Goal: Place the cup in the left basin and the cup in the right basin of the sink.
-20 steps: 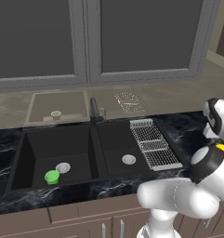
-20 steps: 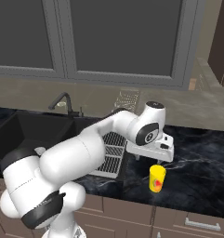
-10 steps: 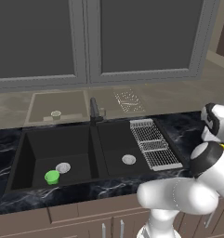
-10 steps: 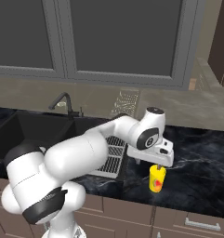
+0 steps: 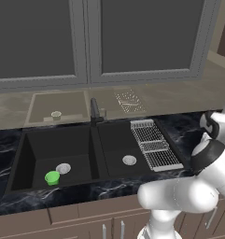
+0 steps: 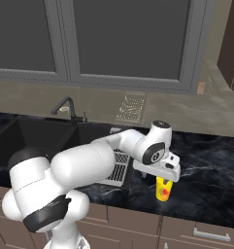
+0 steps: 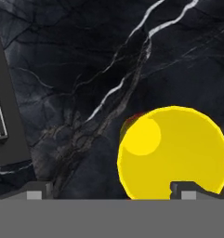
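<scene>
**Fingers lowered over yellow cup, spread wide, nothing gripped**

Change against the earlier frames: hand dropped from above and left of the yellow cup (image 6: 163, 188) to directly over it, now covering the cup's top in the right base view. Base cameras unmoved; sink (image 5: 20, 148) and its contents unchanged.

Writing and labels: none legible anywhere. Red mark noted on the yellow cup's side, shape unclear.

Arm pose: reaches from the base forward and right, past the dish rack (image 5: 153, 145), wrist bent down so the hand points at the tabletop (image 6: 210, 194). Fingers (image 7: 190, 190) parted as far as seen, one tip low left and one low right in the hand view; gripper (image 7: 111, 190) centred left of the cup, right tip overlapping the cup's rim. Contact cannot be told.

Task things: yellow cup upright on the black marble tabletop, right of the rack, well apart from the right basin (image 5: 118, 144). Green cup (image 5: 52, 177) inside the left basin (image 5: 44, 147), just beside the silver drain (image 5: 63, 168).
</scene>
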Controlling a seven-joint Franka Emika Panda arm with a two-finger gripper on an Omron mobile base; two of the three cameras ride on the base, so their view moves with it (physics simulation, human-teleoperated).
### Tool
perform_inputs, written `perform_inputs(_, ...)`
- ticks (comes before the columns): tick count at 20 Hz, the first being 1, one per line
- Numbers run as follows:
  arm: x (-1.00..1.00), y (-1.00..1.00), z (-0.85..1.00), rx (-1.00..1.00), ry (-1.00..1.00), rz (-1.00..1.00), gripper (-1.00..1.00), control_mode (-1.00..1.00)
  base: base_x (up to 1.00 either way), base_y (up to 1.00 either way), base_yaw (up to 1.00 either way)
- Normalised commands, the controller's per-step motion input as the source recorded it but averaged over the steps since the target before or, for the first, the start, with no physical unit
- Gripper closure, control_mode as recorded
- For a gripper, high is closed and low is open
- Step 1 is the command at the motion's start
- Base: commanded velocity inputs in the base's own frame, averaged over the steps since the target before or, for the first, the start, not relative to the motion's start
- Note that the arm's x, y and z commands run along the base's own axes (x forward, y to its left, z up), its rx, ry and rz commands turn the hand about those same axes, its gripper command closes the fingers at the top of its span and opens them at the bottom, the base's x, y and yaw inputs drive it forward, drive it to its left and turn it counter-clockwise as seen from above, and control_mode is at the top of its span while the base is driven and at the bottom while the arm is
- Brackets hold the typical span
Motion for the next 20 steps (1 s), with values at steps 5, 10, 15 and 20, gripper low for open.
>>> perform_inputs(5,0.05,0.00,-0.18,0.00,-0.03,-0.01,-1.00,-1.00,0.00,0.00,0.00)
perform_inputs(10,0.10,0.00,-0.05,0.00,-0.01,0.00,-1.00,-1.00,0.00,0.00,0.00)
perform_inputs(15,0.15,0.00,-0.09,0.00,0.00,0.00,-1.00,-1.00,0.00,0.00,0.00)
perform_inputs(20,0.03,0.00,-0.16,0.00,0.00,0.00,1.00,-1.00,0.00,0.00,0.00)
